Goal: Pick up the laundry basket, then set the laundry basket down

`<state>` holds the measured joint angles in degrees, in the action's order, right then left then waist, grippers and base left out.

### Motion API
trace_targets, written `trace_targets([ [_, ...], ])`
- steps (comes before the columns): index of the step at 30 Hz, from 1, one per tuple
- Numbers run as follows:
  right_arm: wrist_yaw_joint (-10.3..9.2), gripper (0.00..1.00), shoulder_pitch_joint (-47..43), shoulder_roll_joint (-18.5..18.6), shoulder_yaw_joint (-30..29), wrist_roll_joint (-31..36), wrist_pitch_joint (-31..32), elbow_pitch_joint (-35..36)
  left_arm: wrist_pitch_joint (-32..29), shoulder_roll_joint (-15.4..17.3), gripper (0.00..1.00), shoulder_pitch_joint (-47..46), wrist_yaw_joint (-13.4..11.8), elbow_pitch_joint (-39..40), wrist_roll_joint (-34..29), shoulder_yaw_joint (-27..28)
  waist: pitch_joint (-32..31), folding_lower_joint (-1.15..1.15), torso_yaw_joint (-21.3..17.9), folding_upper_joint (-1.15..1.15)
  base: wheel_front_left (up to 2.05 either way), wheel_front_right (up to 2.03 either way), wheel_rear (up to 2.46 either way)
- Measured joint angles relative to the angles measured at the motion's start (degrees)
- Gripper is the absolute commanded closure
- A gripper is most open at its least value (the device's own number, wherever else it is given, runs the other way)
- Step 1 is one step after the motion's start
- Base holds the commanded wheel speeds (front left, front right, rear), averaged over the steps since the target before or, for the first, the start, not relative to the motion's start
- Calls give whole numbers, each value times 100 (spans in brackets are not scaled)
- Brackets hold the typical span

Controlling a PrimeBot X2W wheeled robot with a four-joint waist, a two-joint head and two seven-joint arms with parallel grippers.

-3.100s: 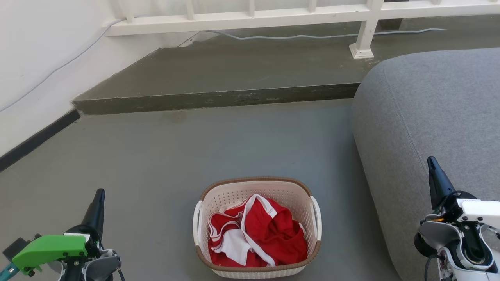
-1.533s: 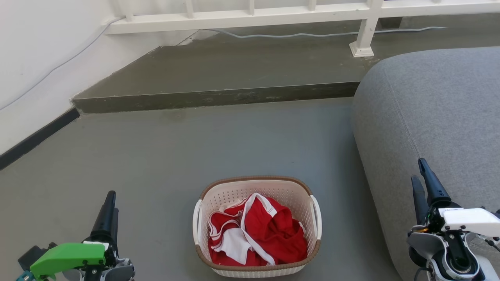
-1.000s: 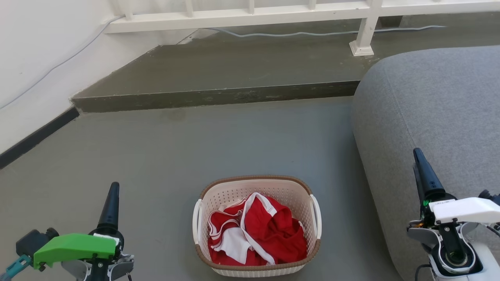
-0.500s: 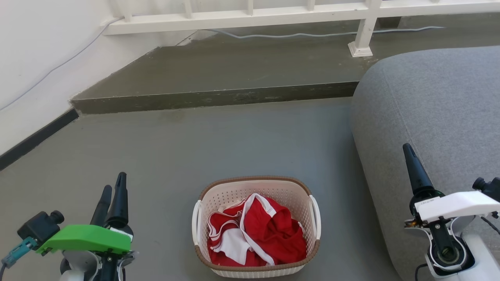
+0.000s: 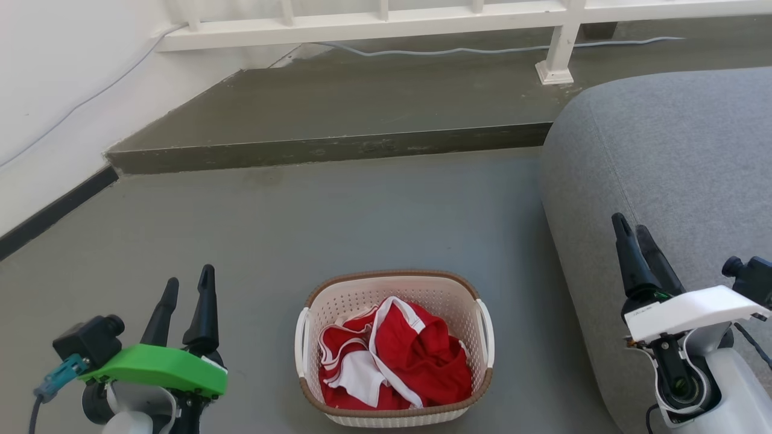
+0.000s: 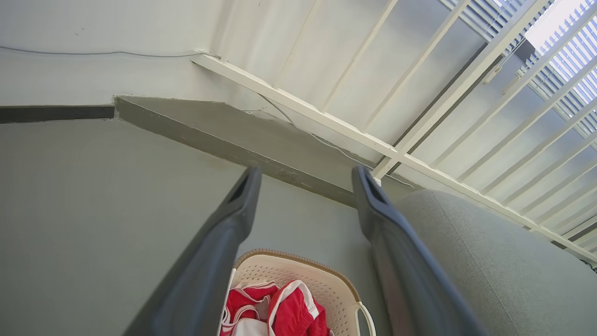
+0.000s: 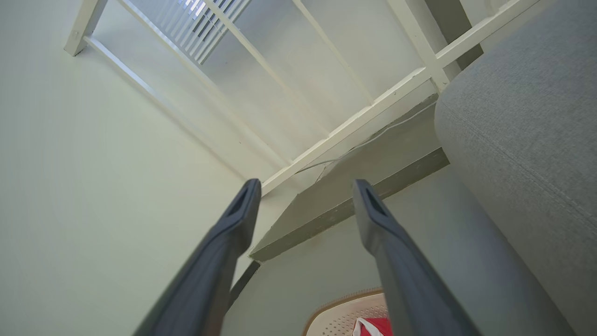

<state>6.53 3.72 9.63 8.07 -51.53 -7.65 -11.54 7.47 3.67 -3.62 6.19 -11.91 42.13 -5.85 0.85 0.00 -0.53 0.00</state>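
Observation:
The laundry basket, cream perforated plastic with a brown rim and white side handles, stands on the grey floor at the bottom centre of the head view. Red and white clothes fill it. My left gripper is open to the basket's left, apart from it, with nothing between its fingers. To the right, in front of the sofa, my right gripper is also open and empty. The left wrist view has the basket low between its fingers. A corner of the basket sits at the bottom of the right wrist view.
A grey sofa takes up the right side, close to the basket. A raised concrete step crosses the floor behind it, with a white railing and a cable beyond. A white wall with black skirting runs along the left.
Both grippers have opened and turned, so each now shows two spread fingers. The left one shifted towards the basket. The basket has stayed put.

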Motion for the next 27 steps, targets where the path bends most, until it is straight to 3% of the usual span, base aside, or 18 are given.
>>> trace_targets([
  [27,0,0,179,66,331,2136,-528,4,555,-73,0,-34,-124,293,-2324,-199,69,0,-11,0,0,0,0],
])
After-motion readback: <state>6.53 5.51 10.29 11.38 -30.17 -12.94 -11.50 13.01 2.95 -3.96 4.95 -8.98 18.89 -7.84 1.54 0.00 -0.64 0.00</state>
